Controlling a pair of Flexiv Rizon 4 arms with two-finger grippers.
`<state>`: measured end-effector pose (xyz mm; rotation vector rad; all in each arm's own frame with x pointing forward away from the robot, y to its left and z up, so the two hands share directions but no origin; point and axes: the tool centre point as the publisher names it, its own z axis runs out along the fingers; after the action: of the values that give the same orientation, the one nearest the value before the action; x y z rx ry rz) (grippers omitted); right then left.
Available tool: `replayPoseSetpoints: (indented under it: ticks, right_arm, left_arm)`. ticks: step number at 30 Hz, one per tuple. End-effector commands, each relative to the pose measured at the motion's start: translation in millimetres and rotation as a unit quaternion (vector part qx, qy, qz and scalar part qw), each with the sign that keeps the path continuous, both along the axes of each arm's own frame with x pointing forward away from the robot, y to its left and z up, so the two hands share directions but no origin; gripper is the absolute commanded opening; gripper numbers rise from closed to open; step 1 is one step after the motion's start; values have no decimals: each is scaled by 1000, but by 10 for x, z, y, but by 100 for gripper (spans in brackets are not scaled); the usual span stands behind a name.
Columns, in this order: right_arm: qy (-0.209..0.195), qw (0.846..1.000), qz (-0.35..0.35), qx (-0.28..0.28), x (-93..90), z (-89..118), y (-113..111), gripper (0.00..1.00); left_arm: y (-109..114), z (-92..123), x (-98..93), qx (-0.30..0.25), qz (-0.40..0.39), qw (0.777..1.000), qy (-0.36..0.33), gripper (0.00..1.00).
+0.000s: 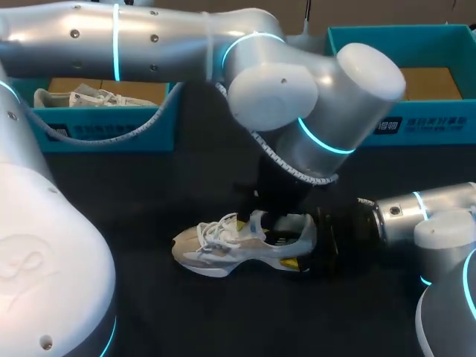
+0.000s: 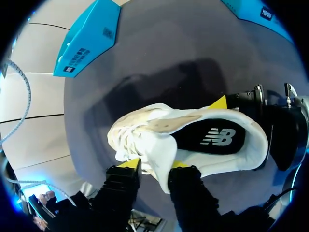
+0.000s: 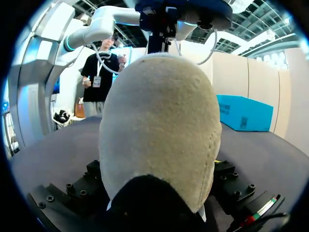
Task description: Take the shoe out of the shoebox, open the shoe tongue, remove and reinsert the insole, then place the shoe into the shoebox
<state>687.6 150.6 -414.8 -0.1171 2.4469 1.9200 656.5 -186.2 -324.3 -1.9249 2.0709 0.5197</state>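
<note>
The shoe (image 1: 223, 249) lies on the bench (image 1: 149, 193), right under my left hand (image 2: 154, 163) and just ahead of my right hand (image 1: 305, 249). The left hand is almost closed and pinches the white tongue (image 2: 155, 147) between its 2 yellow tips. The right hand seems to squeeze the heel (image 3: 159, 125) from 2 sides. I think the job now is opening the tongue. To do it well, the left hand should pull the tongue up and toward the toe, slowly, while the right hand stops the heel from sliding. The heel hides the right hand's tips in its own view. The front of the black insole (image 2: 218, 137) is hidden under the tongue.
</note>
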Motion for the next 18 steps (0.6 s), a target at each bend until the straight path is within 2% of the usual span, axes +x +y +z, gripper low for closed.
replayPoseSetpoints:
  ticks: [1,2,4,9,18]
  right_arm:
    - [0,1000,-1,-2,-10,12,13,0]
    - [0,1000,-1,-2,-10,12,13,0]
    - [0,1000,-1,-2,-10,12,13,0]
    - [0,1000,-1,-2,-10,12,13,0]
    - [0,1000,-1,-2,-10,12,13,0]
  left_arm:
    - [-59,-16,-62,13,110,992,-63,13]
    - [-56,-15,-59,14,111,991,-67,12]
    - [-43,-9,-48,13,112,991,-69,0]
    - [67,44,-23,-20,136,987,-84,0]
    - [572,162,80,-166,181,968,-54,0]
